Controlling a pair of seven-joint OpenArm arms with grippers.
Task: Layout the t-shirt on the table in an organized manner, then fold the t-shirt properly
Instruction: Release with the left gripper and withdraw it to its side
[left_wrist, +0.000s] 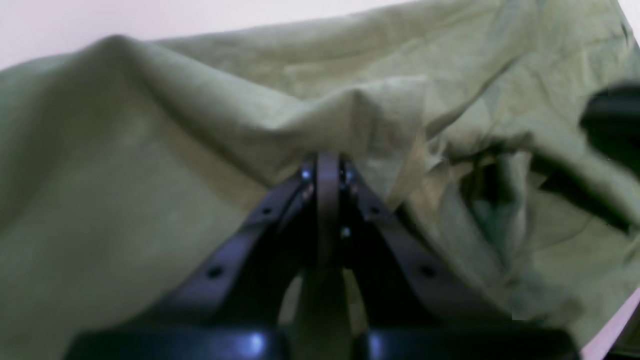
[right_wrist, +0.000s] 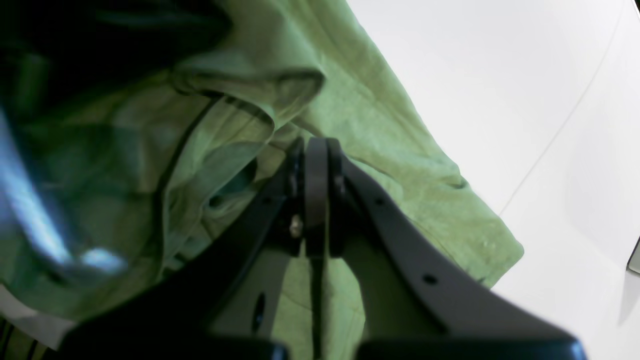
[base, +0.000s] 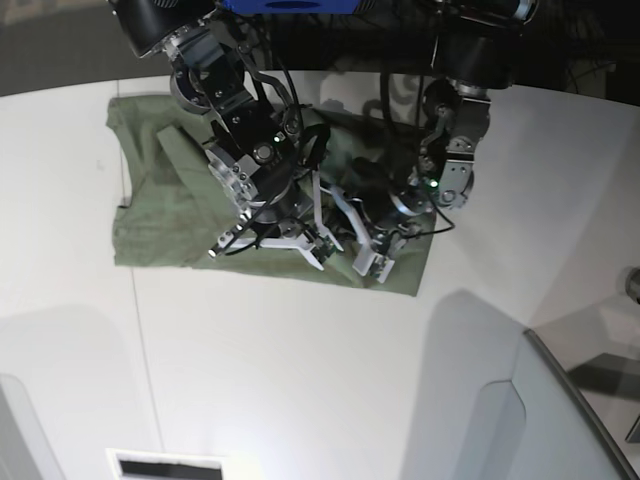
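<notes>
The left gripper (left_wrist: 327, 165) has its jaws pressed together on a raised pinch of the t-shirt (left_wrist: 150, 165), the cloth tenting up around its tips in the left wrist view. The right gripper (right_wrist: 316, 150) is likewise clamped together above the shirt, though whether a fold truly sits between its tips I cannot tell for sure. Seen from the base view, the t-shirt (base: 150, 215) lies on the table (base: 300, 380) toward its far edge, flat on the side away from the grippers and crumpled where the two grippers (base: 320, 245) (base: 375, 255) meet just beside each other near the shirt's near hem. This looks like the laying-out step: the shirt is not yet spread, so folding has not begun. The next move would seem to call for opening the right gripper while the left one stays on the shirt. Count: one t-shirt, one table, two grippers, both closed.
</notes>
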